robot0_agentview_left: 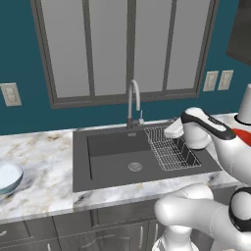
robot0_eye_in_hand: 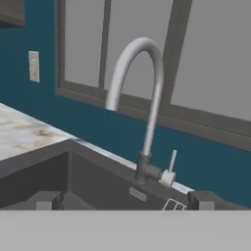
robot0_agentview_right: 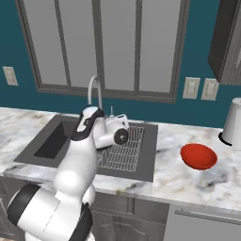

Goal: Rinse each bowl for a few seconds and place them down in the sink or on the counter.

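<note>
Red bowl (robot0_agentview_right: 199,156): upright on the tabletop (robot0_agentview_right: 188,181), right of the sink, well apart from the gripper.
Blue-grey bowl (robot0_agentview_left: 9,177): upright on the tabletop left of the sink, whitish inside showing.
Sink (robot0_agentview_left: 117,162): dark basin, round drain (robot0_agentview_left: 135,166) in its floor, wire rack (robot0_agentview_left: 170,149) in its right part.
Tap (robot0_eye_in_hand: 142,103): tall curved steel spout behind the basin, a small lever (robot0_eye_in_hand: 171,164) at its base.
Gripper (robot0_eye_in_hand: 125,200): above the rack, facing the tap, fingertips spread wide, grasping nothing.
Jar (robot0_agentview_right: 233,123): white, at the far right, beyond the red bowl.
</note>
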{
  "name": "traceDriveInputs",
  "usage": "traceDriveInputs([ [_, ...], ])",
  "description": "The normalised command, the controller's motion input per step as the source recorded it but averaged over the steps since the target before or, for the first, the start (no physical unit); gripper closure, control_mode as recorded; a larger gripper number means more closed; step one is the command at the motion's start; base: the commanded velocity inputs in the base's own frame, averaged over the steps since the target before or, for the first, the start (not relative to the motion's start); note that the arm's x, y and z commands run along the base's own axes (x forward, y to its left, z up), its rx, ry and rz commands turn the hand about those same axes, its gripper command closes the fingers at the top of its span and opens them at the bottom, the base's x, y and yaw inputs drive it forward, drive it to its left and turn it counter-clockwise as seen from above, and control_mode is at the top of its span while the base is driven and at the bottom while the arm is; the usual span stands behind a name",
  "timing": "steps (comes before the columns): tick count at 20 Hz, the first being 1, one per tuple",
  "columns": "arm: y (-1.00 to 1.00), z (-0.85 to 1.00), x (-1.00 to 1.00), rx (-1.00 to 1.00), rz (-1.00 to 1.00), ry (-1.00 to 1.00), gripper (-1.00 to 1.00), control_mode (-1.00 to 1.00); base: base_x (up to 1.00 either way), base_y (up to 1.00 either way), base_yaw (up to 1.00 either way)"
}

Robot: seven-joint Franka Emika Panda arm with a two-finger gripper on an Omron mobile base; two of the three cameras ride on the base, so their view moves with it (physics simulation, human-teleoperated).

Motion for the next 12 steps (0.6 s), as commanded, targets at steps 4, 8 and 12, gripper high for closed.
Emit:
traceDriveInputs([
  [4,0.00,-0.03,0.22,0.12,0.05,0.00,-1.00,-1.00,0.00,0.00,0.00],
  [8,0.00,-0.10,0.23,0.14,0.05,-0.02,-1.00,-1.00,0.00,0.00,0.00],
  [12,0.00,-0.07,0.21,0.07,0.05,-0.06,-1.00,-1.00,0.00,0.00,0.00],
])
